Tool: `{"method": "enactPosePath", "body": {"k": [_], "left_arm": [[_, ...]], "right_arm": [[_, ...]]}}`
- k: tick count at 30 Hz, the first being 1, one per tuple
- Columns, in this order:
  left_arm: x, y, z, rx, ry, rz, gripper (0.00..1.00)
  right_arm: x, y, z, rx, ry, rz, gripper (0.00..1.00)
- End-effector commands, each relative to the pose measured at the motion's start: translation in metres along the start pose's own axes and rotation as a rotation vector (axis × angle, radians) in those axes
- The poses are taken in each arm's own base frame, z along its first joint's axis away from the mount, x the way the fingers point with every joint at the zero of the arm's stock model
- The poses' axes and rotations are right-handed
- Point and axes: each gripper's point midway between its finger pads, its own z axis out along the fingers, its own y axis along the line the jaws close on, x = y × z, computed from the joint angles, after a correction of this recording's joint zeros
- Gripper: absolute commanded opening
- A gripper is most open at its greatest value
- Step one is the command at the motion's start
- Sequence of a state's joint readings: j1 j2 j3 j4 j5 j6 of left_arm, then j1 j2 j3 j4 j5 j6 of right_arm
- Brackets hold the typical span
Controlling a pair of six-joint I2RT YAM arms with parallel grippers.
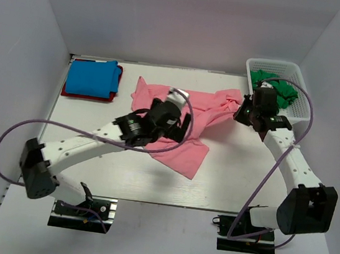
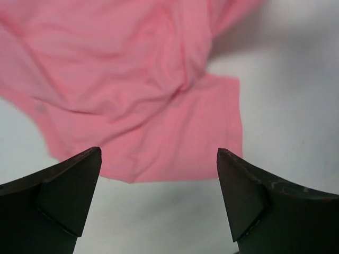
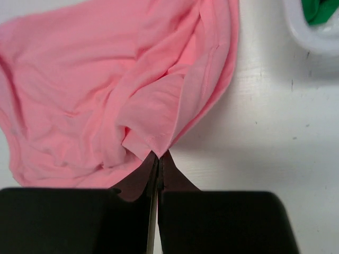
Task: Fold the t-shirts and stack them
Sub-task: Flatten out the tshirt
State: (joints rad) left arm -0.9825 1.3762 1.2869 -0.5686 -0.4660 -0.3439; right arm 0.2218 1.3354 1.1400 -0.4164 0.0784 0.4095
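White table [image 1: 231, 185]: pink shirt [image 1: 182, 157], folded stack [image 1: 92, 78], basket [image 1: 254, 66].

Only a rim of the red cloth t-shirt [image 1: 118, 82] shows beneath the bright blue cloth t-shirt [image 1: 91, 77]; the white plastic lattice basket [image 3: 310, 38] is at the far right, partly hidden by the right arm.

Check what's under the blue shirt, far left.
A red shirt: only its edges peek out beneath the folded blue shirt. The rest of it, and anything below, is covered.

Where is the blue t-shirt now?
In the top view, the blue t-shirt lies folded at the far left corner of the table, atop the red t-shirt, left of the pink t-shirt.
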Motion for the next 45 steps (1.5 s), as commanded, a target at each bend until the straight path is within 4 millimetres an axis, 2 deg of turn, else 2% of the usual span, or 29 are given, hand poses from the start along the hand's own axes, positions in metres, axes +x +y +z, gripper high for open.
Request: {"method": "enactPosePath", "body": {"k": [1, 3, 6, 7, 10, 11, 13, 16, 17, 18, 19, 23, 24, 26, 27, 28, 29, 31, 32, 36, 40, 43, 44, 45], "left_arm": [[0.062, -0.054, 0.011, 0.289, 0.201, 0.133, 1.0], [0.081, -0.07, 0.015, 0.38, 0.248, 0.144, 1.0], [0.096, -0.106, 0.017, 0.559, 0.283, 0.151, 1.0], [0.11, -0.119, 0.024, 0.589, 0.324, 0.164, 1.0], [0.129, -0.136, 0.034, 0.599, 0.376, 0.195, 1.0], [0.14, -0.137, 0.043, 0.588, 0.407, 0.201, 1.0], [0.155, -0.143, 0.044, 0.584, 0.433, 0.227, 1.0], [0.169, -0.148, 0.054, 0.557, 0.46, 0.264, 1.0], [0.184, -0.141, 0.06, 0.533, 0.502, 0.291, 1.0], [0.179, -0.144, 0.06, 0.539, 0.488, 0.299, 1.0], [0.196, -0.141, 0.065, 0.527, 0.521, 0.343, 1.0], [0.232, -0.134, 0.075, 0.498, 0.628, 0.36, 0.92], [0.227, -0.133, 0.079, 0.47, 0.611, 0.356, 0.9], [0.233, -0.128, 0.081, 0.443, 0.623, 0.352, 0.9], [0.233, -0.127, 0.085, 0.431, 0.607, 0.354, 0.86], [0.233, -0.127, 0.085, 0.431, 0.607, 0.354, 0.76], [0.235, -0.124, 0.085, 0.413, 0.614, 0.351, 0.69], [0.238, -0.118, 0.083, 0.393, 0.633, 0.361, 0.6], [0.237, -0.116, 0.084, 0.373, 0.627, 0.357, 0.59], [0.266, -0.092, 0.087, 0.244, 0.689, 0.421, 0.59], [0.283, -0.086, 0.086, 0.187, 0.717, 0.46, 0.59], [0.285, -0.078, 0.087, 0.139, 0.716, 0.458, 0.38], [0.289, -0.073, 0.083, 0.12, 0.725, 0.48, 0.16], [0.288, -0.072, 0.084, 0.103, 0.719, 0.47, 0.02]], "right_arm": [[0.036, -0.014, 0.014, 0.032, 0.117, -0.007, 0.0], [0.045, -0.018, 0.02, 0.047, 0.14, -0.001, 0.0], [0.051, -0.028, 0.026, 0.093, 0.157, 0.001, 0.0], [0.051, -0.032, 0.028, 0.113, 0.157, 0.003, 0.0], [0.059, -0.04, 0.034, 0.141, 0.188, 0.008, 0.0], [0.061, -0.042, 0.036, 0.151, 0.201, 0.014, 0.0], [0.065, -0.046, 0.039, 0.161, 0.213, 0.02, 0.0], [0.071, -0.052, 0.041, 0.169, 0.235, 0.029, 0.0], [0.074, -0.055, 0.041, 0.171, 0.241, 0.032, 0.0], [0.074, -0.057, 0.042, 0.173, 0.245, 0.036, 0.0], [0.077, -0.058, 0.041, 0.177, 0.25, 0.042, 0.0], [0.077, -0.059, 0.039, 0.158, 0.25, 0.051, 0.0], [0.075, -0.059, 0.038, 0.154, 0.245, 0.051, 0.0], [0.077, -0.061, 0.036, 0.151, 0.244, 0.051, 0.0], [0.077, -0.062, 0.035, 0.149, 0.242, 0.058, 0.0], [0.078, -0.061, 0.035, 0.144, 0.241, 0.057, 0.0], [0.079, -0.062, 0.035, 0.144, 0.242, 0.057, 0.0], [0.075, -0.062, 0.033, 0.145, 0.235, 0.059, 0.0], [0.075, -0.063, 0.032, 0.146, 0.233, 0.06, 0.0], [0.075, -0.062, 0.032, 0.134, 0.236, 0.072, 0.0], [0.074, -0.061, 0.031, 0.126, 0.229, 0.078, 0.0], [0.071, -0.062, 0.029, 0.133, 0.218, 0.078, 0.0], [0.073, -0.062, 0.029, 0.134, 0.221, 0.074, 0.0], [0.071, -0.063, 0.027, 0.14, 0.215, 0.078, 0.0]]}}
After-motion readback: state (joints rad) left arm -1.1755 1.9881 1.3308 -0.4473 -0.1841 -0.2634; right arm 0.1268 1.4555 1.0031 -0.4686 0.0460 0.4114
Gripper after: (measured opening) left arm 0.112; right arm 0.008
